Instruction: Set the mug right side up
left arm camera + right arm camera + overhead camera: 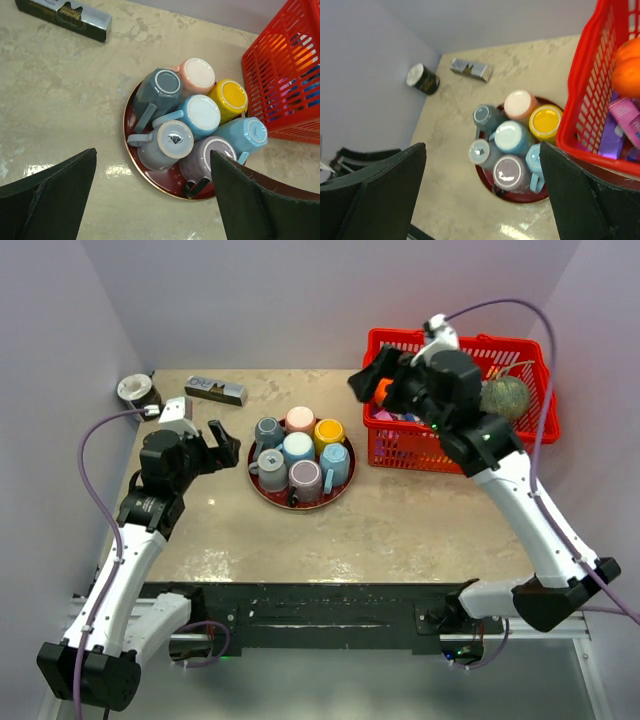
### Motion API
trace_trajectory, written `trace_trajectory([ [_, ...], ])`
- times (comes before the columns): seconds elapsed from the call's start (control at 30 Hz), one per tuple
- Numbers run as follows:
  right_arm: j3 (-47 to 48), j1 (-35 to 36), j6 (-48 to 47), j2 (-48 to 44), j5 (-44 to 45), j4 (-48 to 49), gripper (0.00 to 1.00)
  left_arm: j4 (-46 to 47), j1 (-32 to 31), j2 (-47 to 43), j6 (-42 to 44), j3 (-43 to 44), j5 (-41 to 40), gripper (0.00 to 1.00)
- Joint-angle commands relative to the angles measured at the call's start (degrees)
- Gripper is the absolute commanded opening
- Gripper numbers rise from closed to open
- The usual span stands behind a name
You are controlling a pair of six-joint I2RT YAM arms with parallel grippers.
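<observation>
Seven mugs stand mouth-down on a round red tray at the middle of the worktop. Their bases face up and their long axes are upright. They are packed touching one another. The grey mug has its handle towards the left edge, and the lilac mug has its dark handle towards the near edge.

The left tool hangs spread and empty just left of the tray. The right tool, also spread and empty, is over the left wall of the red basket at the far right corner. A box and a tin sit by the far left corner.
</observation>
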Motion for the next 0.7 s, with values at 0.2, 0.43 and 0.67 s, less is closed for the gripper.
trace_trajectory([
  [0.2,-2.93,31.19,0.75,11.44,31.17,-3.63,0.99,-0.38,0.07,-4.92,-5.71,-2.70,-7.72,0.99],
  [0.43,-2.77,38.79,19.45,22.07,41.64,-9.51,0.95,-2.85,0.07,-8.79,-4.49,-3.41,-9.83,0.99],
  [0.67,5.59,38.61,38.80,32.81,46.83,-23.32,0.89,-10.82,-0.02,-10.99,-8.51,-1.57,-12.79,0.99],
])
